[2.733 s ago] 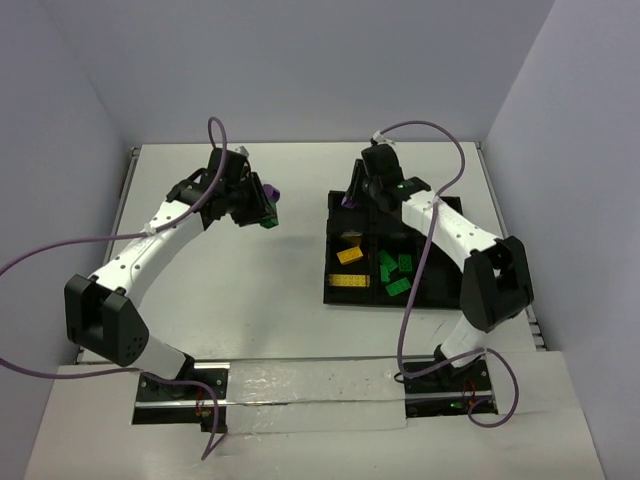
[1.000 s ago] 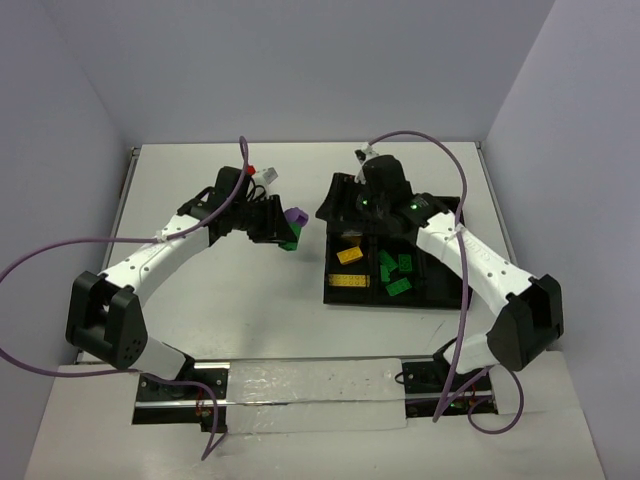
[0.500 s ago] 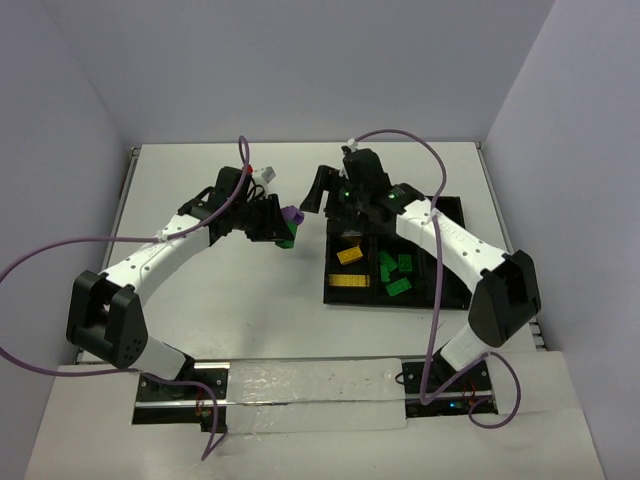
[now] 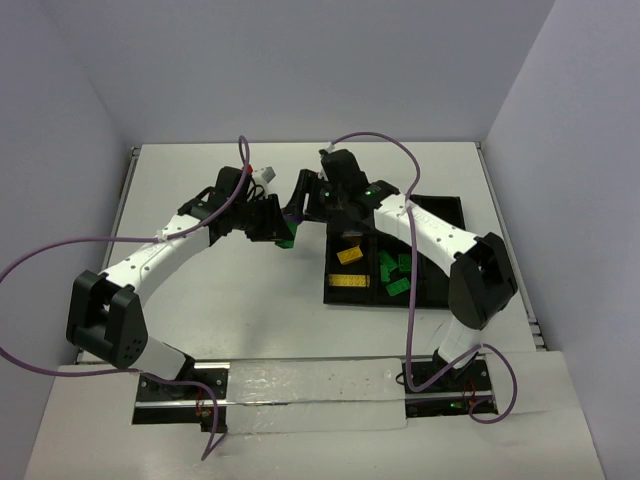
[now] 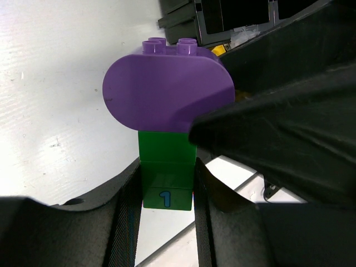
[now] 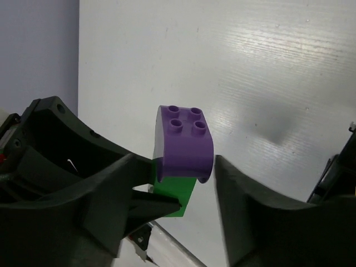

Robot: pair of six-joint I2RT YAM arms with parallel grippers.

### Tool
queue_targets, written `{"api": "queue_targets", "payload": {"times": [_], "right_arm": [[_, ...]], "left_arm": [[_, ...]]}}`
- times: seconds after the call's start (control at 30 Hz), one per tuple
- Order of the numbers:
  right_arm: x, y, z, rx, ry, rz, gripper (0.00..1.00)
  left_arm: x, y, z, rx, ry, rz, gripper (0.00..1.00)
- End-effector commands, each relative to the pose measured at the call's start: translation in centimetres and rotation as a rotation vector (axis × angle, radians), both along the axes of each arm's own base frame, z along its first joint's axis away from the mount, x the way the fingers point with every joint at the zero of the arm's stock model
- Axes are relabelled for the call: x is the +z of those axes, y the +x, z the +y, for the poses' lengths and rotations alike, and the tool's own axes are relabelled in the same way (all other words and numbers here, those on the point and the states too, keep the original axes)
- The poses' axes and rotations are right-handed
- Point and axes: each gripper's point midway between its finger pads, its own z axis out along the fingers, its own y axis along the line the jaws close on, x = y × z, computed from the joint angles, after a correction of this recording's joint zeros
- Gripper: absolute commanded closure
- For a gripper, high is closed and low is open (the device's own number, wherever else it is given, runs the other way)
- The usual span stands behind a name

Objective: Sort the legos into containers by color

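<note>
A two-colour lego cluster, a rounded purple brick [image 5: 167, 89] on a green brick [image 5: 167, 172], hangs above the table left of the tray. My left gripper [image 5: 167, 194] is shut on the green brick [image 6: 175, 196]. My right gripper [image 6: 179, 167] has come in from the tray side and is open, its fingers flanking the purple brick [image 6: 183, 142] with a thin gap on the right side. From above, the two grippers meet at the cluster [image 4: 290, 226]. The black tray of containers [image 4: 345, 298] holds yellow legos [image 4: 349, 255] and green legos [image 4: 395, 270] in separate compartments.
The right arm [image 4: 430, 228] stretches across the tray's far compartments, hiding them. Purple cables loop over both arms. The white table ends in walls on the left, right and back.
My right gripper swung left from over the tray to the held cluster, and its jaws opened wider to flank the purple brick. The left arm has held still with the cluster over the last second.
</note>
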Motion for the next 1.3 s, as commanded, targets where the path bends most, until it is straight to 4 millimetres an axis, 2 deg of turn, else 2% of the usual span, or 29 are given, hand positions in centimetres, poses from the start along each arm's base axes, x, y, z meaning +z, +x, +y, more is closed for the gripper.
{"api": "queue_targets", "payload": {"times": [0.0,0.1,0.2,0.43,0.63,0.67,0.73,0.77,0.8,0.87,1.07,1.13,1.27], "right_arm": [[2.4,1.1,1.5,0.013,0.077,-0.058,0.42],[2.5,1.2,1.6,0.013,0.083,-0.063,0.5],[2.3,1.2,1.8,0.018,0.084,-0.056,0.51],[1.7,1.3,2.0,0.018,0.086,-0.046,0.35],[1.2,1.6,2.5,0.026,0.09,-0.038,0.35],[1.1,1.5,2.5,0.028,0.093,-0.041,0.37],[1.3,1.7,2.4,0.023,0.098,-0.048,0.46],[1.5,1.6,2.4,0.021,0.1,-0.054,0.65],[1.6,1.7,2.3,0.018,0.1,-0.061,0.79],[1.8,1.8,2.1,0.008,0.098,-0.072,1.0],[3.3,2.9,0.2,-0.049,0.082,-0.124,1.0],[3.7,3.8,-1.1,-0.077,0.086,-0.135,1.0],[4.4,4.7,-2.3,-0.102,0.1,-0.142,1.0]], "left_arm": [[2.5,0.3,-0.4,-0.028,-0.032,-0.079,1.0],[2.6,0.2,-0.5,-0.03,-0.035,-0.081,1.0],[2.8,0.0,-0.4,-0.031,-0.042,-0.087,1.0],[3.3,-0.4,-0.3,-0.035,-0.052,-0.097,1.0],[3.3,-0.6,-0.3,-0.034,-0.053,-0.094,1.0],[3.2,-0.7,-0.3,-0.036,-0.054,-0.091,1.0],[3.2,-0.7,-0.3,-0.035,-0.054,-0.089,1.0],[3.1,-0.8,-0.3,-0.036,-0.052,-0.087,1.0],[2.9,-0.9,-0.3,-0.037,-0.05,-0.084,1.0],[2.5,-1.0,-0.3,-0.04,-0.044,-0.074,1.0],[0.3,-2.7,0.1,-0.057,-0.022,-0.017,1.0],[-0.4,-3.2,0.4,-0.056,-0.012,-0.003,1.0],[-0.8,-3.6,0.8,-0.045,-0.003,0.0,1.0]]}}
